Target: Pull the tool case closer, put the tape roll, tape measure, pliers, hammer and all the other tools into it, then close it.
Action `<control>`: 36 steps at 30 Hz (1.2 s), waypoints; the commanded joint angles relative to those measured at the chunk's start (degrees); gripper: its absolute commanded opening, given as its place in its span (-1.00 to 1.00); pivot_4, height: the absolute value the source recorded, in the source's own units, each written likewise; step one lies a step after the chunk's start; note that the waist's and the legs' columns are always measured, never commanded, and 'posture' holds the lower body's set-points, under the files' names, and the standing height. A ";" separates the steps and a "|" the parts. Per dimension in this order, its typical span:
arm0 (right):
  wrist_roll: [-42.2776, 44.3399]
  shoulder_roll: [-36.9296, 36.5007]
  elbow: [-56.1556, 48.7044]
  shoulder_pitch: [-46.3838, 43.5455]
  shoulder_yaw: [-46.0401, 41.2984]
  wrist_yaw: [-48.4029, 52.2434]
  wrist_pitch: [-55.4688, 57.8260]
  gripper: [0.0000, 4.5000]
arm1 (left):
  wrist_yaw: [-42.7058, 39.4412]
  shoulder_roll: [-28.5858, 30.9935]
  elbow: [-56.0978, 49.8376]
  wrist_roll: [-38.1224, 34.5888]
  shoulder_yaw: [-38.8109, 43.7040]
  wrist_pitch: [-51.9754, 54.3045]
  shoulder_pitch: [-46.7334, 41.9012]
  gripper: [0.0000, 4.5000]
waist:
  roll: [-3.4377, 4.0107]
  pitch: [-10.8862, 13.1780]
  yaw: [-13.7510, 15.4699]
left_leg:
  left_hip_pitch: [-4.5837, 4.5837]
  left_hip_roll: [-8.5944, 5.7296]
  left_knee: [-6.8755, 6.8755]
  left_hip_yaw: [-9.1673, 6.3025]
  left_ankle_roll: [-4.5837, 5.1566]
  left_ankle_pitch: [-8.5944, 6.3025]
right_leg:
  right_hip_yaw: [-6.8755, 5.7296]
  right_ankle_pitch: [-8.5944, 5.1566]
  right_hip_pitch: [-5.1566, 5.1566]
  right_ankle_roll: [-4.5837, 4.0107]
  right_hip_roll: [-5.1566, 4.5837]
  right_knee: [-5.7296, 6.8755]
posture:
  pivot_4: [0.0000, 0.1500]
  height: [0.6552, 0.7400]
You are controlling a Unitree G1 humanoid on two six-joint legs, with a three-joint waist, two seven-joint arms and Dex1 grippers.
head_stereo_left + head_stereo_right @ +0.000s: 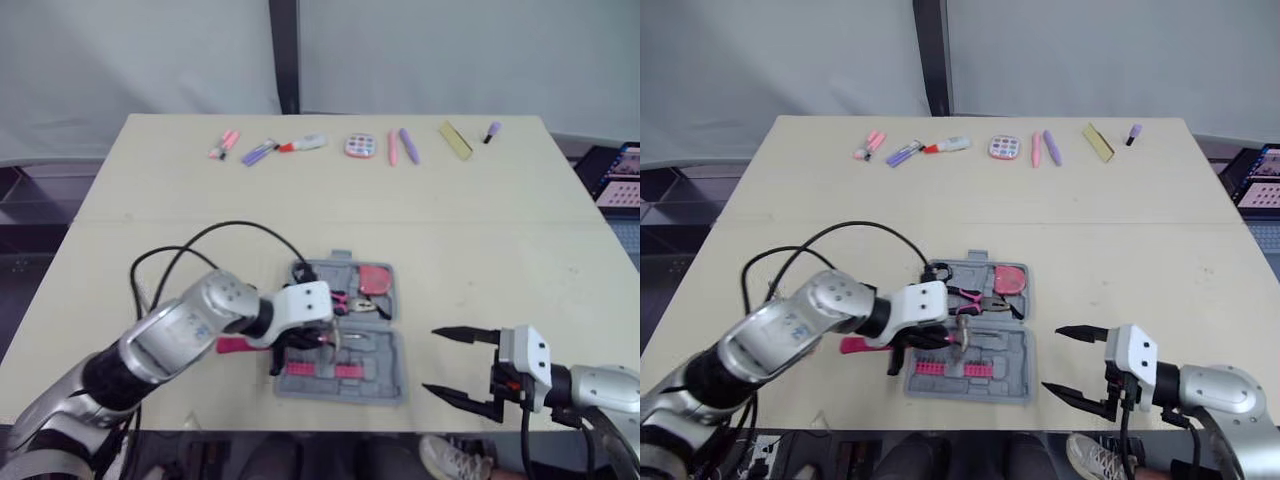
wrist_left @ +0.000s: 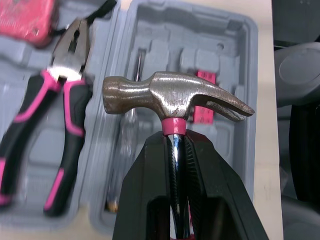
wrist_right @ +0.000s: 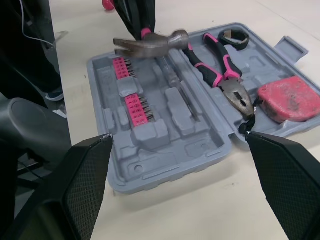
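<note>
The grey tool case lies open near the table's front edge. Its far half holds pink-handled pliers, a red tape measure and a black tape roll. Its near half holds pink bit strips and a thin screwdriver. My left gripper is shut on the neck of the hammer. The steel head hangs just over the near half of the case, and the pink handle sticks out left. My right gripper hangs open above the table, right of the case, with nothing in it.
A row of stationery lies along the far edge: pink markers, a purple pen, a small calculator and a yellow ruler. A black cable loops over the table from my left arm. A screen sits off the right edge.
</note>
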 commanded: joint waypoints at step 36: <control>-0.63 -1.97 -0.42 4.02 -3.27 0.29 -2.11 1.00 | 5.93 -22.29 10.35 6.55 -13.27 9.55 -8.78 -0.97 | -0.02 0.01 0.13 | -0.02 -0.03 0.12 0.06 0.03 -0.02 | 0.01 0.00 0.02 0.00 0.01 0.06 | 1.00 1.00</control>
